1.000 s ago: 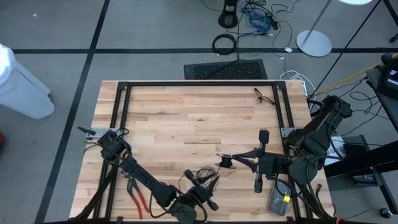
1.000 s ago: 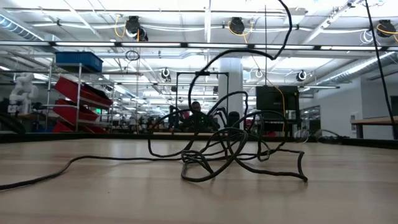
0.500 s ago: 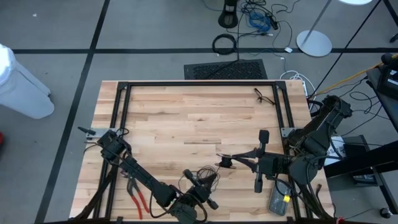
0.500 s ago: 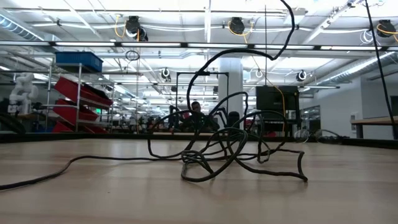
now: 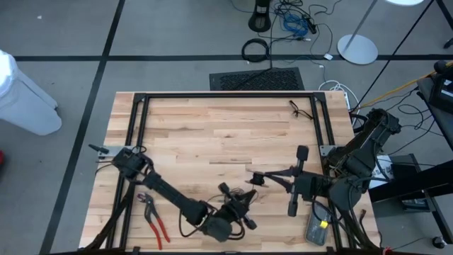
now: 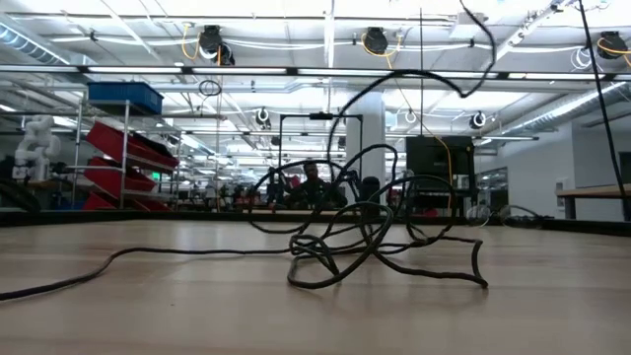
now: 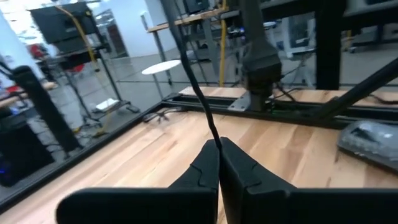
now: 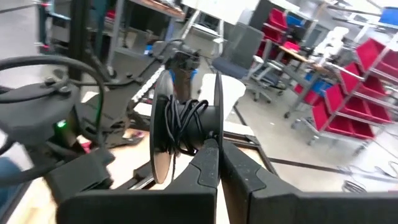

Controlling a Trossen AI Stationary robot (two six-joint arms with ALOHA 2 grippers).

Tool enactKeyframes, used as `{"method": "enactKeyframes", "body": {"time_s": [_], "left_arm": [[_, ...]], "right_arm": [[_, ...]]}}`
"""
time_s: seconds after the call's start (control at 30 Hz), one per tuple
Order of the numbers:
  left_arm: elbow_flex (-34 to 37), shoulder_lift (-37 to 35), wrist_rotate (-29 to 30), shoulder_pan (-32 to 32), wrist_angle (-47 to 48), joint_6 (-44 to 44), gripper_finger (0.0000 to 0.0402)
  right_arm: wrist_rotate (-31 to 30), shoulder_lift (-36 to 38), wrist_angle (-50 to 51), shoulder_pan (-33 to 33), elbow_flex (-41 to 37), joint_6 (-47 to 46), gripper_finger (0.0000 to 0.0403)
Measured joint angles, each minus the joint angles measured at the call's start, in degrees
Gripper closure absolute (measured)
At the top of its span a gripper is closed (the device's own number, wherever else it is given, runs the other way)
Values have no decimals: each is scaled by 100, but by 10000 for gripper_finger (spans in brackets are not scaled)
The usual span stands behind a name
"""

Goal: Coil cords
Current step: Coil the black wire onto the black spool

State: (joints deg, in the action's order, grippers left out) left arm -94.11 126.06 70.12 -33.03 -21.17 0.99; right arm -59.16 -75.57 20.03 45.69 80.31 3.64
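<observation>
The thin black cord lies in a loose tangle [image 6: 365,247] on the wooden table near its near edge; it also shows in the high view [image 5: 228,193]. One strand rises out of the tangle. My left gripper [image 5: 239,205] is by the tangle and shut on the cord [image 7: 198,93]. My right gripper [image 5: 256,178] is just to the right of the tangle, shut on a small round puck [image 8: 186,121] with cord wound around its core between two discs. My left gripper pinches a single strand of the cord [image 7: 215,138] between its two fingertips. The strand runs on from the tips in a nearly straight line, lifted off the table. My right gripper holds the puck at its fingertips, which meet at the rim of one disc [image 8: 217,134]. The fingers lie about level and come from the table's right side. The puck stands on edge, clear of the table, its wound cord showing.
Red-handled pliers [image 5: 154,218] lie at the near left beside my left arm. A black rail frame [image 5: 226,96] runs round the table top. A small bundle of black cord lies at the far right. A grey device [image 5: 318,228] sits at the near right.
My left gripper has gone toward the table's right and far edges, and its arm has swung with it. The raised strand in the low view has shifted to the right with it. My right gripper has gone slightly toward the far edge with the puck. The tangle stays on the table.
</observation>
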Motion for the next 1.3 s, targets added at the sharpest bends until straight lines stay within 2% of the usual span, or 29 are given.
{"method": "enactKeyframes", "body": {"time_s": [0.17,0.27,0.43,0.63,0.97,1.17,1.3], "left_arm": [[0,0,-273,135,-577,458,400],[0,2,-311,199,-1239,997,400],[-6,2,-669,388,-1950,1481,400],[-183,2,-1031,439,-1889,1511,401],[-697,4,-1029,217,-1848,2424,401],[-878,4,-967,91,-1841,2848,401],[-1001,4,-541,-67,-1838,3340,401]], "right_arm": [[-288,-18,-7,-52,-2,-102,403],[-375,-111,-10,-145,-2,-231,403],[-998,-344,-250,-364,-2,-351,403],[-994,-429,-272,-554,-2,-245,403],[-975,-588,-131,-629,-2,-490,403],[-964,-654,-125,-668,-2,-466,403],[-953,-654,-61,-668,-2,-456,403]]}}
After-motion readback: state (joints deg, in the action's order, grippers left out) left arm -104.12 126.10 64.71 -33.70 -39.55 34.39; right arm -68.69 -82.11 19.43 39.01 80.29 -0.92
